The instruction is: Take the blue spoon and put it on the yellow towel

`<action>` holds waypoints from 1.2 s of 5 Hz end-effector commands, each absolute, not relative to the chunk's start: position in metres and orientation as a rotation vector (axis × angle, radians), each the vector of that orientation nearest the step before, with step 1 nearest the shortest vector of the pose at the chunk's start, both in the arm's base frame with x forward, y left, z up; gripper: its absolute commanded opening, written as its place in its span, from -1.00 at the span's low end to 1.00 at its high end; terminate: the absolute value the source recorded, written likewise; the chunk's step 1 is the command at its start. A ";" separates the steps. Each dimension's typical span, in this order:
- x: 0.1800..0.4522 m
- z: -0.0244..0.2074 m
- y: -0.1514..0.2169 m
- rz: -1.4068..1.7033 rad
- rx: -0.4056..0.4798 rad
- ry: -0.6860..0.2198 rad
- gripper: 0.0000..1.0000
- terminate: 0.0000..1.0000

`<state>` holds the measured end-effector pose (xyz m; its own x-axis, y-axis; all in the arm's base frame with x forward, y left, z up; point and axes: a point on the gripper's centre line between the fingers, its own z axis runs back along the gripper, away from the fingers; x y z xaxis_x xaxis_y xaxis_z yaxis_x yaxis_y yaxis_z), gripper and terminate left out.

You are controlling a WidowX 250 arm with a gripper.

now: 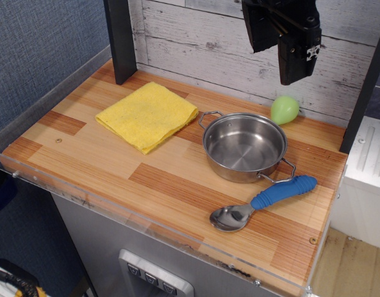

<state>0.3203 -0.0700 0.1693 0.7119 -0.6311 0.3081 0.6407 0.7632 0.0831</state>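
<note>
Pick-up not begun. The tool (293, 46) hangs above the desk's (103, 161) far edge, holding nothing; it is wide open. The spoon (264, 203) lies near the front right corner, the towel (146, 114) far left. Next: descend onto the handle.

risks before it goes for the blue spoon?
1. The blue spoon lies close beside the steel pot; its handle nearly touches a pot handle, so descending jaws may nudge the pot.
2. The spoon sits near the table's front edge; a slip could push it off.
3. The pot stands between spoon and yellow towel; carry high.
</note>
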 end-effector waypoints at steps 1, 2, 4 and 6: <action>0.320 0.169 -0.070 -0.705 -0.031 -0.330 1.00 -1.00; 0.303 0.156 -0.076 -0.702 -0.044 -0.310 1.00 -1.00; 0.276 0.150 -0.078 -0.706 0.011 -0.323 1.00 -1.00; 0.241 0.126 -0.071 -0.645 -0.040 -0.365 1.00 -1.00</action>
<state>0.2368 -0.0707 0.1178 0.7537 -0.5763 0.3160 0.5913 0.8045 0.0571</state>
